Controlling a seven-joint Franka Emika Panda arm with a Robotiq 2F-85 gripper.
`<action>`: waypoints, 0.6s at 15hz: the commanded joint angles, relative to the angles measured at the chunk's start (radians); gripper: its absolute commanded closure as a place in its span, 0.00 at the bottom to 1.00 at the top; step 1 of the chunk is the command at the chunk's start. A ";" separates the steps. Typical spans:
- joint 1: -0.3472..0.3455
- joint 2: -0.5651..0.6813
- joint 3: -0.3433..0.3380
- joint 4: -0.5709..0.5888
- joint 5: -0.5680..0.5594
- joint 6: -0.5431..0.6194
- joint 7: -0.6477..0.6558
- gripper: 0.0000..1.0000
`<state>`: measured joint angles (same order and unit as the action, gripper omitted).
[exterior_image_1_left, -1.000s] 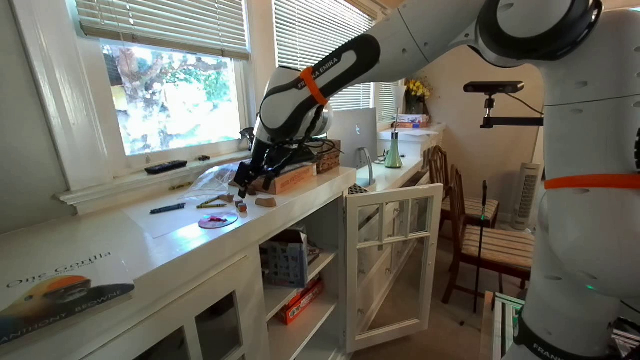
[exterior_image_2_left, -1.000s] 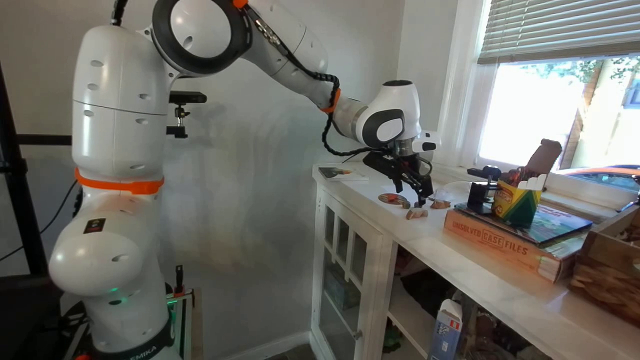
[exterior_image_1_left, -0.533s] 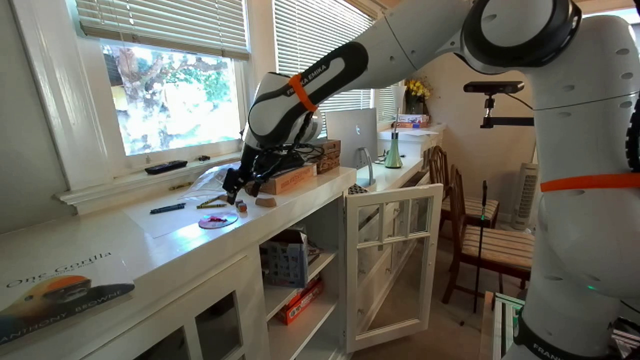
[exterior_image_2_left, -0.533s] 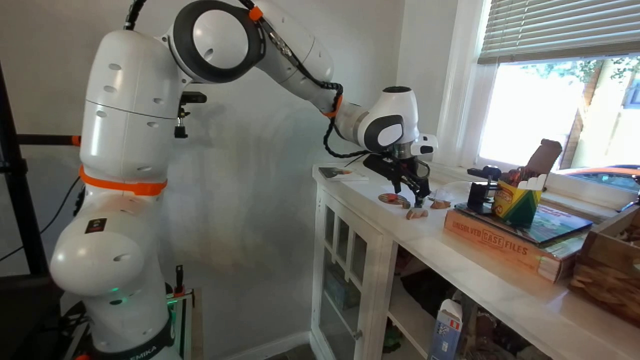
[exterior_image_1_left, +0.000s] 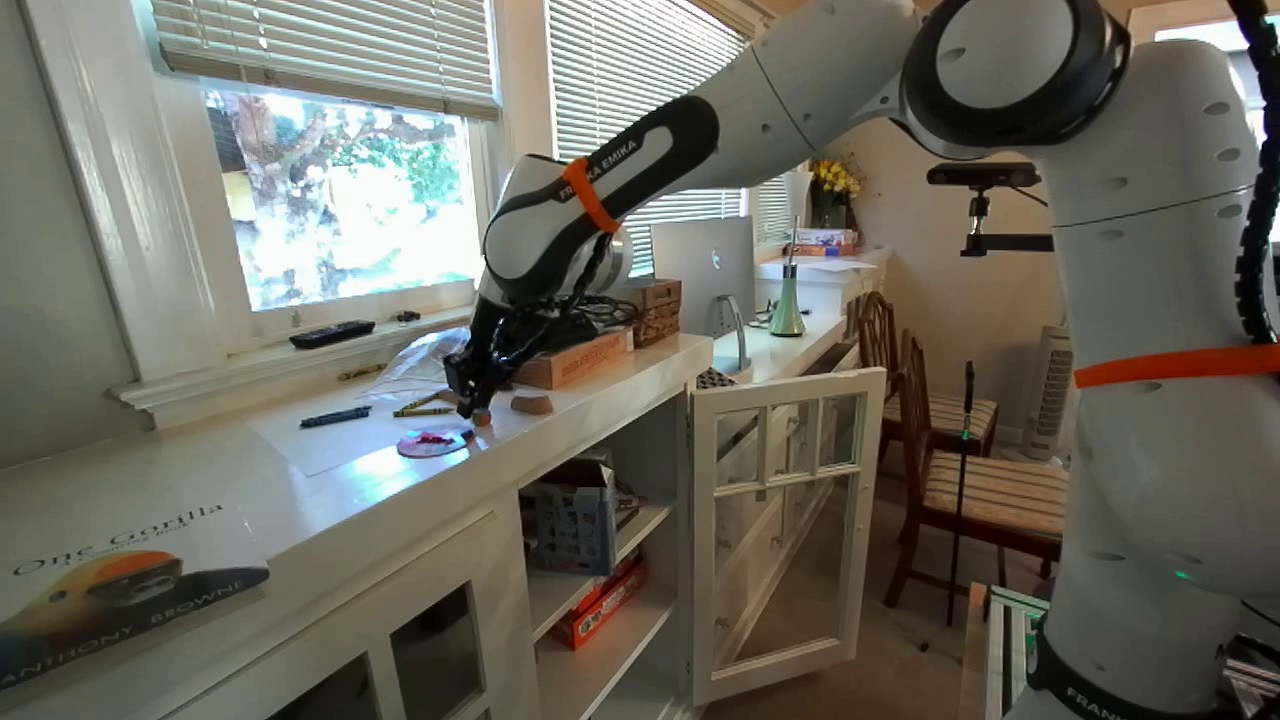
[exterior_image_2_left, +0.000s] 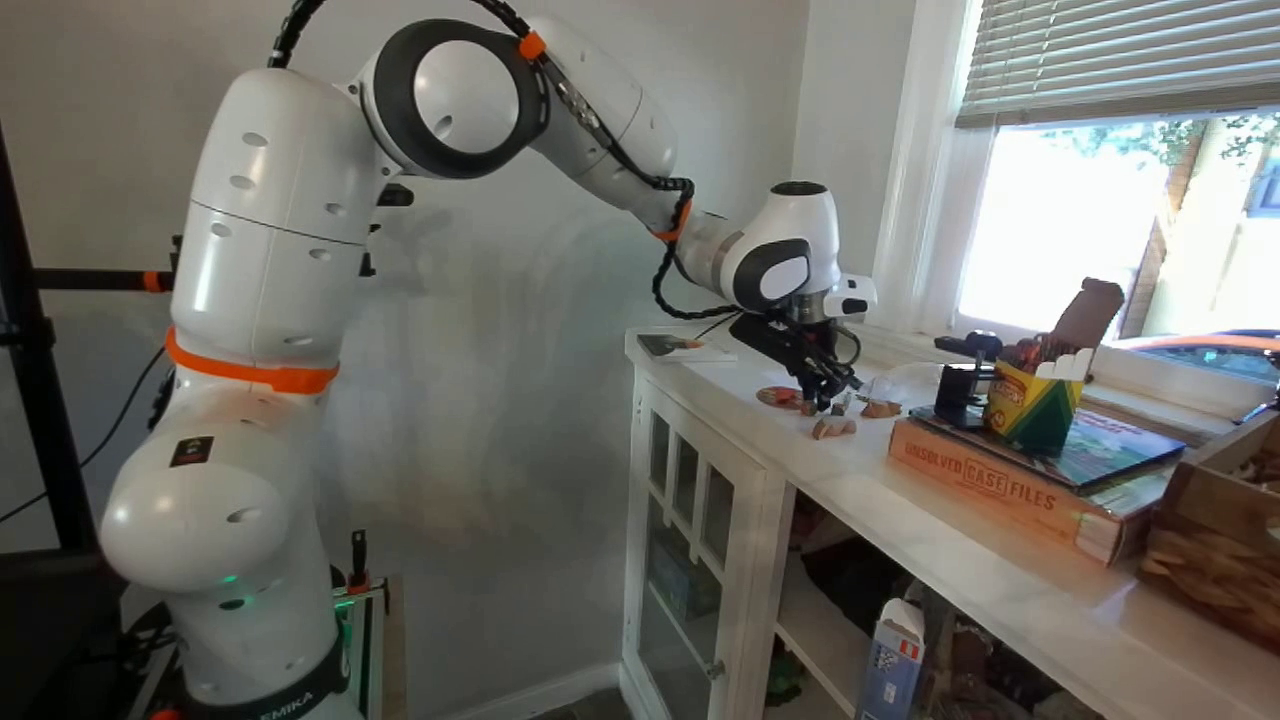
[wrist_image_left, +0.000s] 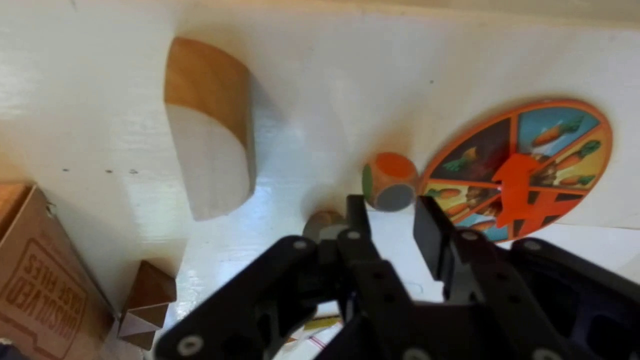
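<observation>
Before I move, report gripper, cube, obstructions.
Gripper at colour-dotted cube, jaws apart; can't tell if it's gripped. Small block beside one jaw. Spinner close to the other.

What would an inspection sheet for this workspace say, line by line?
Surface: white countertop, light glinting off it.
Job's things: spotted die, right at the jaws.
Clutter: small block, partly hidden; carrot-picture disc; wooden block; crayons; plastic bag; Unsolved Case Files box; One Gorilla book.
Gripper: jaws apart; whether they hold the die is unclear.
Cables: black cable, slack curve dropping toward the gripper.
Surroundings: window with partly lowered blinds, open cabinet door, chairs.
</observation>
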<state>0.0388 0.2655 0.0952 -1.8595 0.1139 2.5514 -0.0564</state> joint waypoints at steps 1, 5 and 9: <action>-0.006 0.020 0.009 0.029 0.032 -0.021 -0.019 0.99; -0.004 0.020 0.002 0.030 0.021 -0.020 -0.011 1.00; -0.002 0.004 0.002 0.022 0.015 -0.011 -0.011 0.60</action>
<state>0.0359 0.2703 0.0964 -1.8468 0.1222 2.5504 -0.0590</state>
